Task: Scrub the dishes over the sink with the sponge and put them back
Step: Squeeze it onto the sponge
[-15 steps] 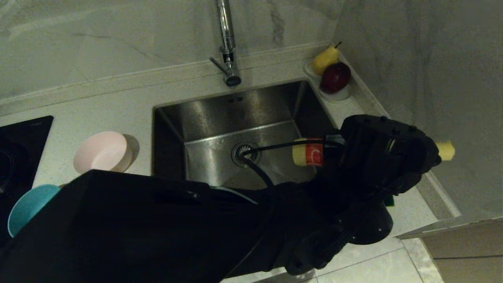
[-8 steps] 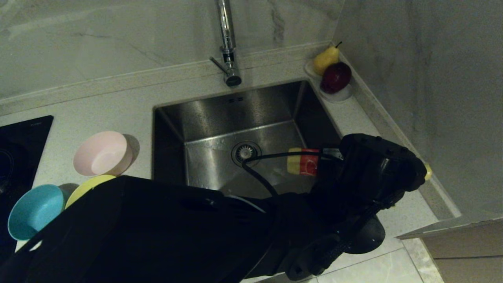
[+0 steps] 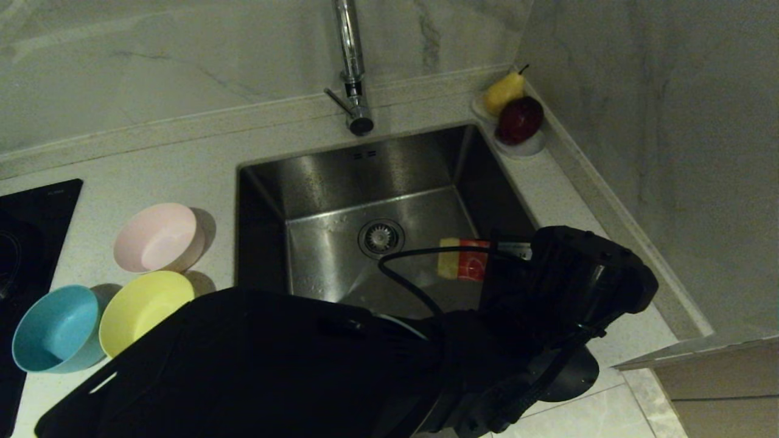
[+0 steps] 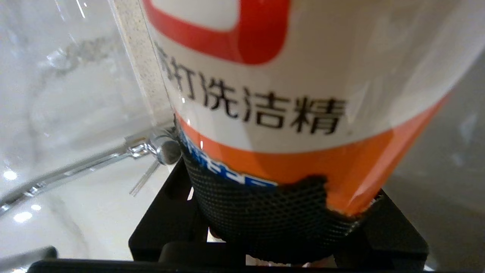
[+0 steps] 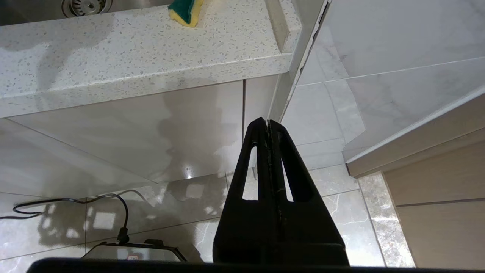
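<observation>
Three dishes stand on the counter left of the sink [image 3: 341, 176]: a pink bowl [image 3: 159, 237], a yellow bowl [image 3: 143, 307] and a blue bowl [image 3: 55, 328]. My left gripper [image 3: 508, 254] hangs over the sink's right side, shut on a yellow detergent bottle [image 3: 462, 260] with a red label, held roughly level. Up close, the bottle [image 4: 303, 76] fills the left wrist view, with the left gripper [image 4: 280, 223] clamped round it. The sponge [image 5: 185, 9] lies on the counter beside the sink; the arm hides it from the head view. The right gripper [image 5: 268, 123] hangs shut just beyond the counter's front edge, above its height.
The chrome tap [image 3: 352, 67] rises behind the sink. A white saucer [image 3: 528, 146] with a pear and a red apple sits in the back right corner by the wall. A black cooktop [image 3: 36, 207] lies at the far left. My left arm covers the front counter.
My left arm has swung the bottle lower and slightly left over the sink. The arm's bulk has shifted right, uncovering the yellow bowl and more of the blue one.
</observation>
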`<state>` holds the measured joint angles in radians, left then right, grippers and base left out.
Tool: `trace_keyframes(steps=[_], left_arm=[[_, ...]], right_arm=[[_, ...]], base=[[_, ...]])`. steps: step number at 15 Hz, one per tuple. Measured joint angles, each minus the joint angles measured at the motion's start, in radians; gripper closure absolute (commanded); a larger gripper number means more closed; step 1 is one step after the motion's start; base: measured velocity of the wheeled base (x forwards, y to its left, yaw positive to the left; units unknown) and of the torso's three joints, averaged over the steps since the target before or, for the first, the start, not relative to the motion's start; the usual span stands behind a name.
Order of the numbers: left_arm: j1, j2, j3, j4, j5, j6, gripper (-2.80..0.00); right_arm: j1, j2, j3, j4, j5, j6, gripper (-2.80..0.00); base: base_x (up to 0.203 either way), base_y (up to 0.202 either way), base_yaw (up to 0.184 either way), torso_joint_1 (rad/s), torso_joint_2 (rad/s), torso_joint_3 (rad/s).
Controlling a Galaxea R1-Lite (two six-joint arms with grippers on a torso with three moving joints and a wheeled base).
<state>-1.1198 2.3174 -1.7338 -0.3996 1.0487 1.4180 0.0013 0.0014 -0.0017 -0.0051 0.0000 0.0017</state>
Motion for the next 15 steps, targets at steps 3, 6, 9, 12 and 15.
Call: trace_keyframes(steps=[3,6,9,12,15], left_arm=[[-0.002,0.010,-0.012,-0.002,0.002,0.049,0.00],[-0.003,0.018,-0.023,-0.001,0.002,0.096,0.00],[-0.003,0.019,-0.026,-0.001,0.014,0.182,0.00],[-0.006,0.024,-0.035,-0.001,0.018,0.189,0.00],[-0.009,0.026,-0.030,0.001,0.038,0.207,0.00]], right_arm=[[0.000,0.000,0.000,0.000,0.000,-0.001,0.00],[0.000,0.000,0.000,-0.001,0.000,0.000,0.00],[0.000,0.000,0.000,0.000,0.000,0.000,0.00],[0.000,0.000,0.000,0.000,0.000,-0.001,0.00],[0.000,0.000,0.000,0.000,0.000,0.000,0.00]], base=[[0.000,0.000,0.000,0.000,0.00,0.000],[0.000,0.000,0.000,0.000,0.00,0.000],[0.000,0.000,0.000,0.000,0.00,0.000],[0.000,0.000,0.000,0.000,0.00,0.000],[0.000,0.000,0.000,0.000,0.00,0.000]])
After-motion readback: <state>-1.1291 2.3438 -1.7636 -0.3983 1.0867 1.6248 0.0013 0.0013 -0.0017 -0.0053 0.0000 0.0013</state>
